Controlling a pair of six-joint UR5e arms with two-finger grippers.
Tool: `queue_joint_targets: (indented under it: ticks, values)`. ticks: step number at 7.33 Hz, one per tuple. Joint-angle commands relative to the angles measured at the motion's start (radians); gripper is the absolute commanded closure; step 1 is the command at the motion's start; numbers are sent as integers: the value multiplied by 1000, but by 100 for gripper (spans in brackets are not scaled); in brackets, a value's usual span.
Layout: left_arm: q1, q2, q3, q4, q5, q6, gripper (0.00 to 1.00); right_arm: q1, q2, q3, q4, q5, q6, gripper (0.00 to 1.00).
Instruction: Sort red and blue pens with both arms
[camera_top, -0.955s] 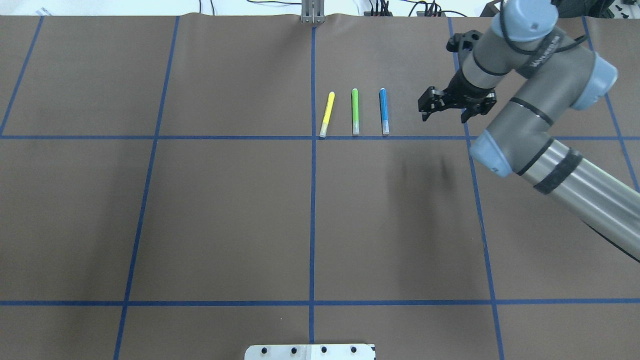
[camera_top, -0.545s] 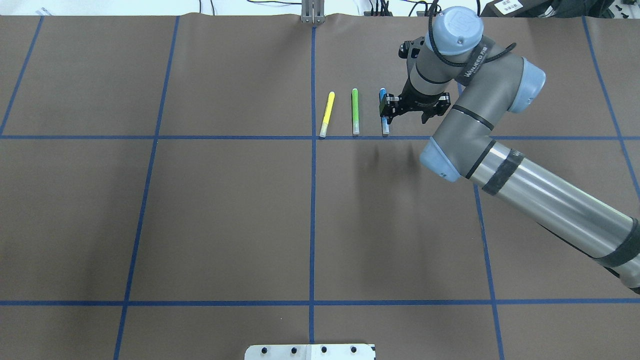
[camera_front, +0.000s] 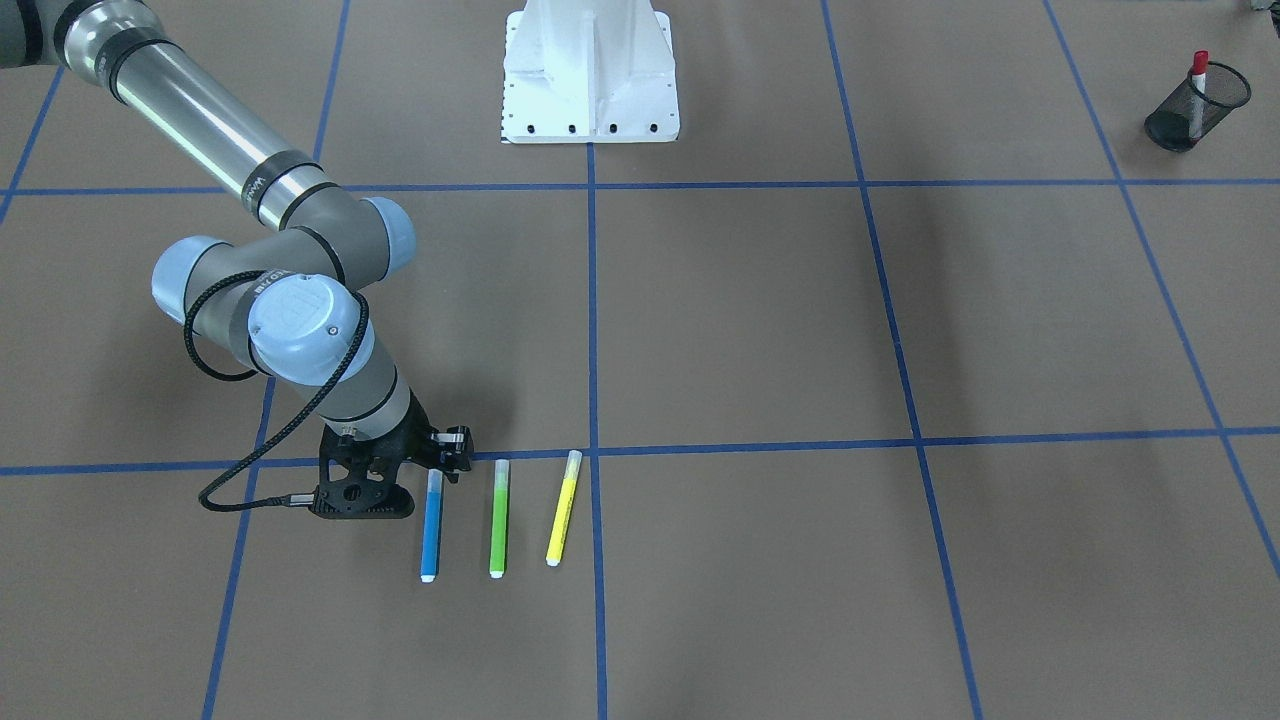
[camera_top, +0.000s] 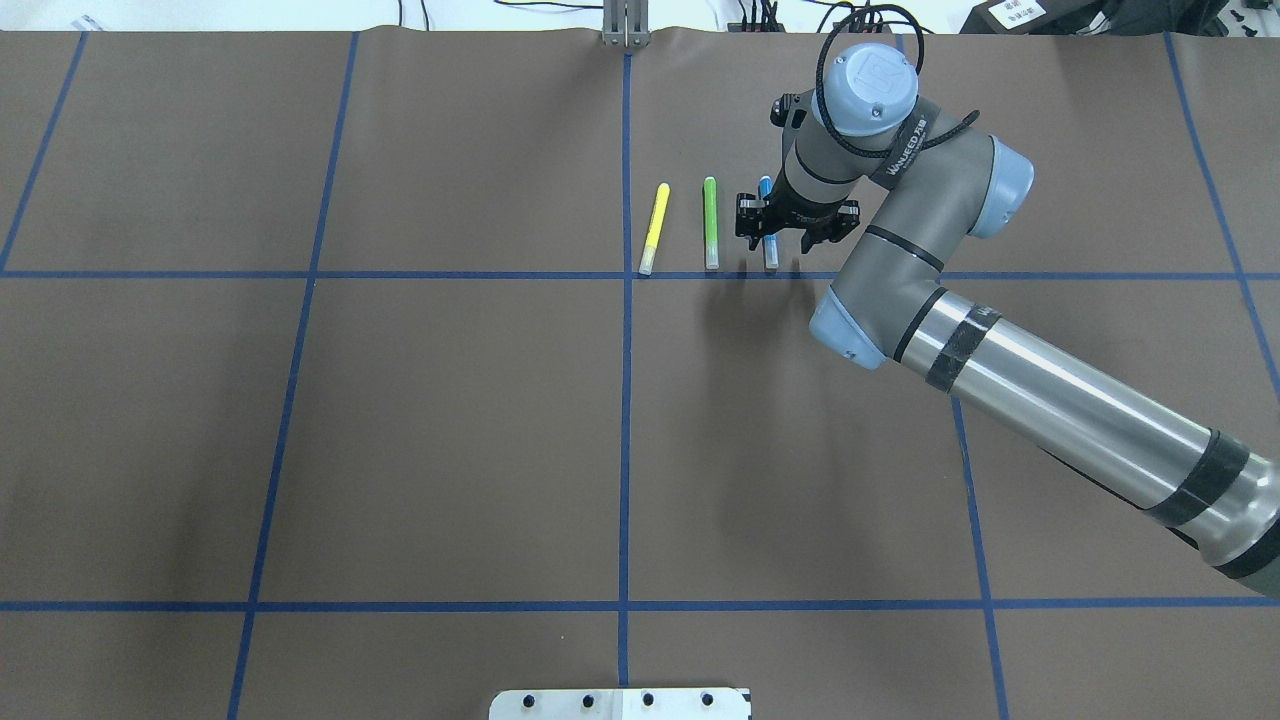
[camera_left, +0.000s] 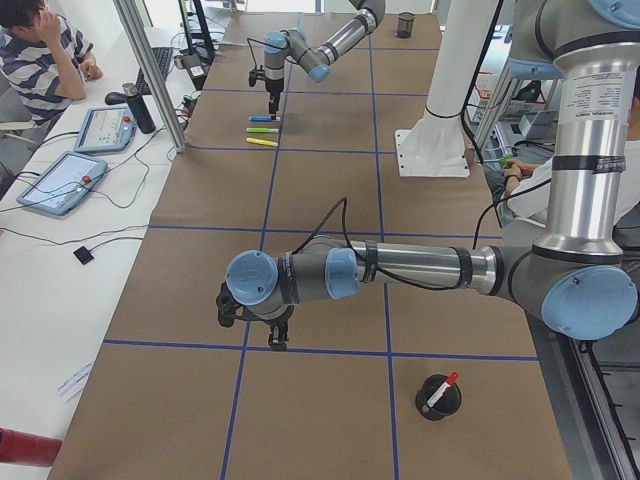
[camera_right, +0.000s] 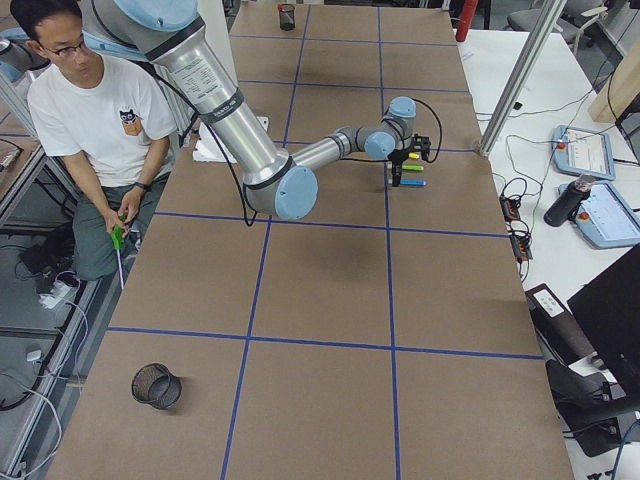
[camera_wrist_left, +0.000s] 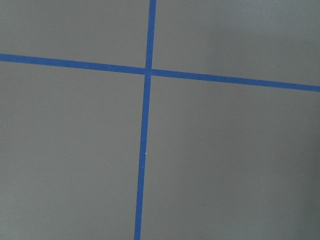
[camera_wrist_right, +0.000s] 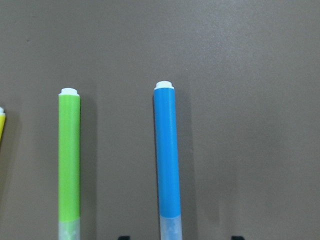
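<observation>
Three markers are lying side by side in a row on the table (camera_top: 450, 420), parallel and apart, just beyond a tape line (camera_top: 450, 275). The right gripper (camera_top: 795, 228) is hanging over the end pen (camera_top: 770, 255) at the row's right in the overhead view, one finger on either side of it. The middle marker (camera_top: 710, 225) and the outer marker (camera_top: 654, 228) are lying to its left. Well apart, at the table's left end, a lone pen (camera_front: 1197, 85) is standing in a cup (camera_front: 1215, 110), with the left gripper (camera_left: 275, 335) hanging near it.

Blue pen (camera_front: 432, 525), pale translucent cap toward 12 o'clock, flat on the table at 7 o'clock in the front-facing view, right tool (camera_top: 778, 238) spread-jawed over it, red-capped white pen (camera_front: 1197, 88) leaning in a mesh cup (camera_front: 1172, 122) at 2 o'clock
</observation>
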Motion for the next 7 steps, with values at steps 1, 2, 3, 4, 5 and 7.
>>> queue_joint_targets:
  ticks: [1,2,3,4,5,7]
  values:
    - [6,-1,1,-8,1,0,0,-13,22,-37,6,-20,2,43]
    - [5,-1,-1,-6,1,0,0,-18,22,-40,8,-30,2,48]
    - [6,-1,1,-6,1,-2,0,-19,21,-40,6,-30,2,57]
    - [6,-1,1,-6,1,-3,0,-19,18,-38,6,-28,3,59]
    - [5,0,1,-6,1,-3,0,-19,16,-38,6,-28,3,75]
    - [6,0,2,-5,1,-8,0,-22,11,-34,6,-28,2,100]
